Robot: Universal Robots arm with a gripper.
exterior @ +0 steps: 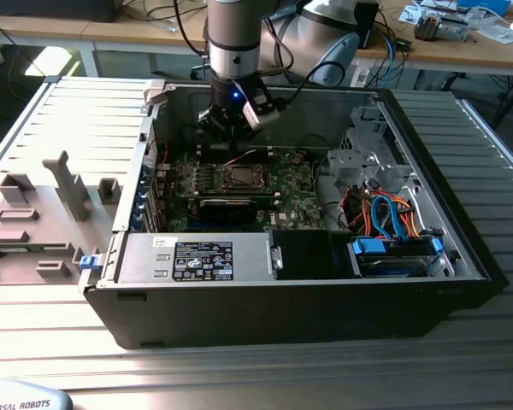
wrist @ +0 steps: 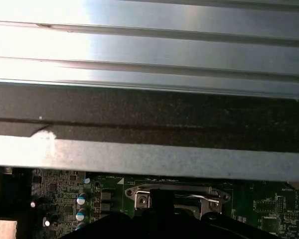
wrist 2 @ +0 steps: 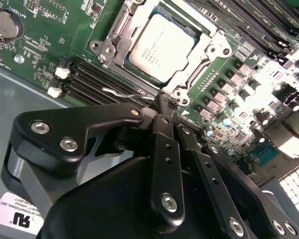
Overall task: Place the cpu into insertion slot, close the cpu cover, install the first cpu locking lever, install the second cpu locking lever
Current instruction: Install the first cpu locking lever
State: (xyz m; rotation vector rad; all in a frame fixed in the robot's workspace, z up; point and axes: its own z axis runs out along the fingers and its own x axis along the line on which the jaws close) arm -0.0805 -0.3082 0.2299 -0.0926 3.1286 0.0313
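Second wrist view is giving me my clearest read: the cpu (wrist 2: 159, 46) is already sitting flat in the insertion slot (wrist 2: 139, 74), just beyond the tips of my claw (wrist 2: 162, 107), and the cpu cover (wrist 2: 189, 74) is lying down over it, framing the chip through its window. I am judging those two steps as done. A thin wire locking lever (wrist 2: 124, 92) is showing right at the fingertips, standing slightly off the board, so I am reading at least one lever as not yet latched; whether the other is hooked I cannot tell. My fingers (wrist 2: 165, 119) are looking drawn close together, pressed near that wire, with nothing carried between them.

Around the claw I am seeing rows of memory slots (wrist 2: 97, 79) directly beneath the fingers, a coin battery (wrist 2: 6, 24) farther off to one side, and capacitors (wrist 2: 229, 92) on the other. In the exterior view the claw (exterior: 231, 128) is hanging inside the open computer case (exterior: 462, 248), with the case wall close behind it and a tangle of cables (exterior: 385, 213) well apart
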